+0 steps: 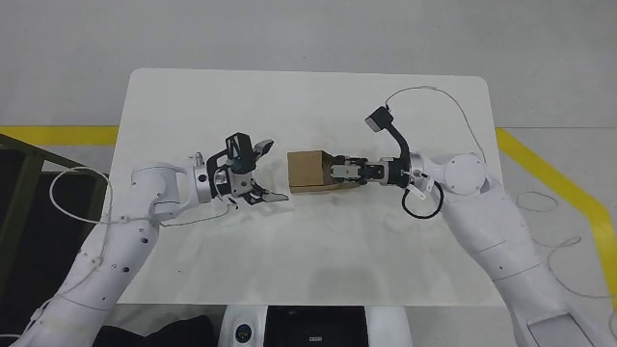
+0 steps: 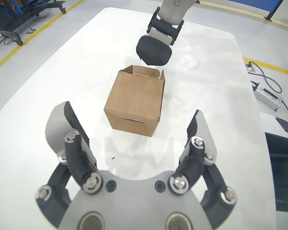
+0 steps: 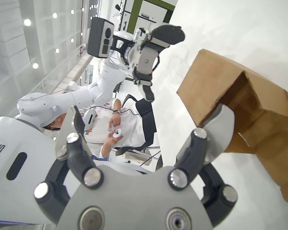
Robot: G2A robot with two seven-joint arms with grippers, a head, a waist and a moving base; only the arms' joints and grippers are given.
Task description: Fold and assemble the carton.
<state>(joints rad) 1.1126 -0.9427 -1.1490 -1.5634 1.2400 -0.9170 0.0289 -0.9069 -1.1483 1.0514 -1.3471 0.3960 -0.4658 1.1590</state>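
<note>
The brown cardboard carton lies on its side at frame centre on the white tabletop. The left end effector hangs released near its closed end, likely to brace it. The right end effector, also released, has one finger at the open mouth, probably to tuck flaps.

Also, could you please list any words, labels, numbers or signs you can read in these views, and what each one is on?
Carton: no print on the faces shown, just plain brown card.
Table: no print.
White arm cover: a dark marking, cut off by the picture's edge, so not readable whole.
Nothing else is legible.
</note>
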